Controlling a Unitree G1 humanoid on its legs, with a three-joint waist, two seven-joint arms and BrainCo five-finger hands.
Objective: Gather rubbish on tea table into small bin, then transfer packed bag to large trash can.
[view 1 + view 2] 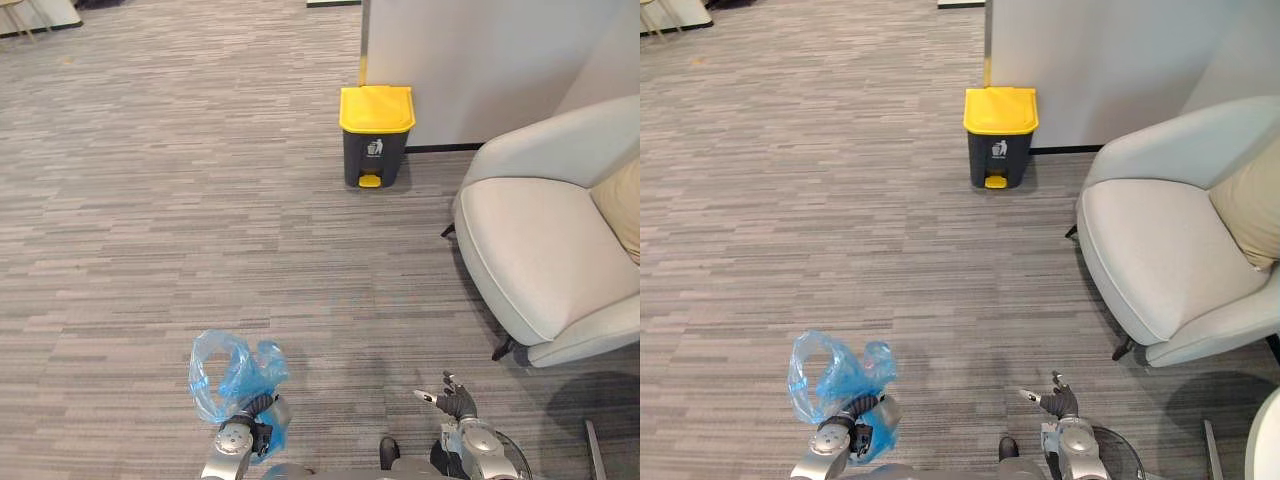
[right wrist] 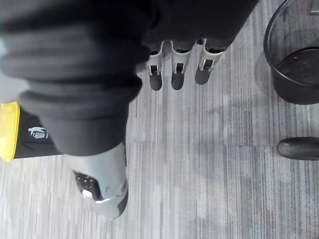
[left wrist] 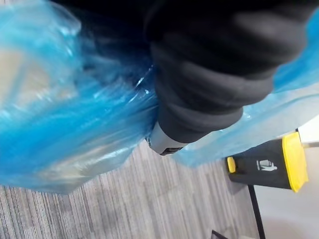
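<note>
A crumpled blue plastic bag [image 1: 226, 372] hangs in my left hand [image 1: 250, 420] low at the near left, above the carpet. The hand's fingers curl round the bag's gathered part; in the left wrist view the blue bag [image 3: 60, 124] billows right against the hand [image 3: 167, 139]. The large trash can [image 1: 375, 135], dark grey with a yellow lid and a yellow pedal, stands ahead by the white partition, lid down, and also shows as the trash can [image 3: 269, 167] past the bag. My right hand [image 1: 452, 400] floats at the near right, its fingers [image 2: 173, 74] straight and holding nothing.
A light grey armchair [image 1: 540, 250] with a beige cushion stands at the right, near the can. A white partition wall [image 1: 480, 60] rises behind the can. A small black mesh bin [image 2: 294, 59] sits on the carpet close by my right hand.
</note>
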